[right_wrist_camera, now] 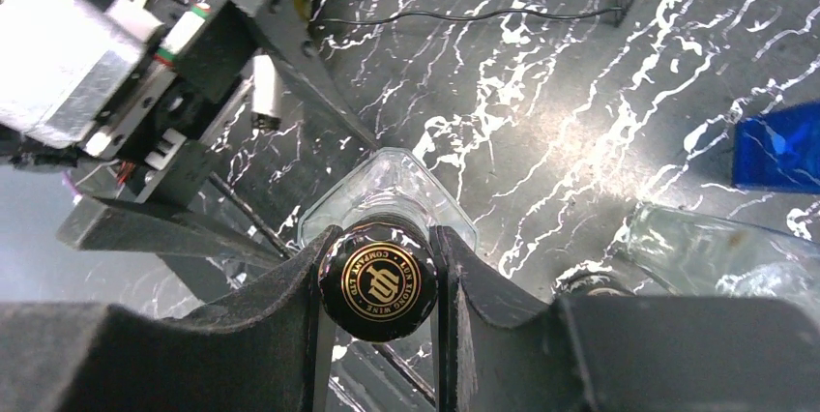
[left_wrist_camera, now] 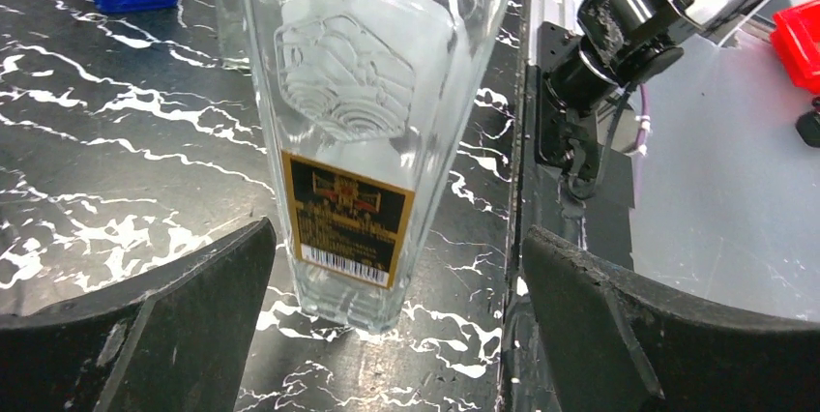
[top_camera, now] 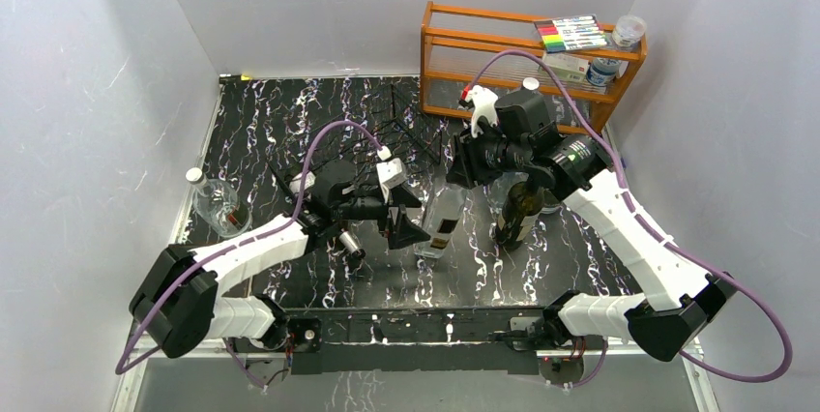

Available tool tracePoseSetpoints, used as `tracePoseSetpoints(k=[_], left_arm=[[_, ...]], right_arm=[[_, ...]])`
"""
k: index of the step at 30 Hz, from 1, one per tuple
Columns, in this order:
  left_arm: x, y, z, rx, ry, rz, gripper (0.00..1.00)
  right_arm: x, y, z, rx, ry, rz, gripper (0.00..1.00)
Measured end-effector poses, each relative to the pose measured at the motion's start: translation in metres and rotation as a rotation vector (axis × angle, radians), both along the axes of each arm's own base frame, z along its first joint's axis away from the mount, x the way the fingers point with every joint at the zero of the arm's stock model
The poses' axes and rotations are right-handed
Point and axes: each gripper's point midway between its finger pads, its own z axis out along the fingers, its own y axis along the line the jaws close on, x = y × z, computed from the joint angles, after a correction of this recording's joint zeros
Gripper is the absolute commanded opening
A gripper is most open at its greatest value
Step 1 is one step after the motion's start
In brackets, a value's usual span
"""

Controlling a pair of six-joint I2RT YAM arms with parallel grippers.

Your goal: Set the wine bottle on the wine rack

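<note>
Black marbled tabletop (top_camera: pixel 290 122) between white walls, with the wine bottle (top_camera: pixel 440 223) being gripped by its cap, not yet on the wine rack (top_camera: pixel 406 132)
The right fingers (right_wrist_camera: pixel 280 306) are clamping the black cap while the clear bottle is leaning slightly, in front of the rack; the left fingers (left_wrist_camera: pixel 193 315) are gaping wide either side of its base, touching nothing. The lift looks to be starting; next the bottle is needing carrying back and laying across the wires. The rack's thin wire is blending into the dark top, and a dark bottle (top_camera: pixel 517 214) is sitting partly hidden under the right arm
</note>
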Motion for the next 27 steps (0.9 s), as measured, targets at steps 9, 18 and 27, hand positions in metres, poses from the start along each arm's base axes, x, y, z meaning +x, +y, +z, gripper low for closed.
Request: tracePoseSetpoints(k=[9,18,27], left_arm=[[-0.005,-0.008,-0.012,-0.038,0.072,-0.039,0.98],[-0.020,-0.006,-0.002,-0.105,0.073,-0.111,0.69],[-0.036,-0.002,-0.006,-0.086,0.035,-0.225,0.68]], right_arm=[[-0.015,0.017,0.012,0.078,-0.005,0.140,0.00],[-0.030,0.025,0.033,0.164,-0.058,0.239,0.00],[-0.036,0.030,0.039,0.217,-0.066,0.265,0.00]])
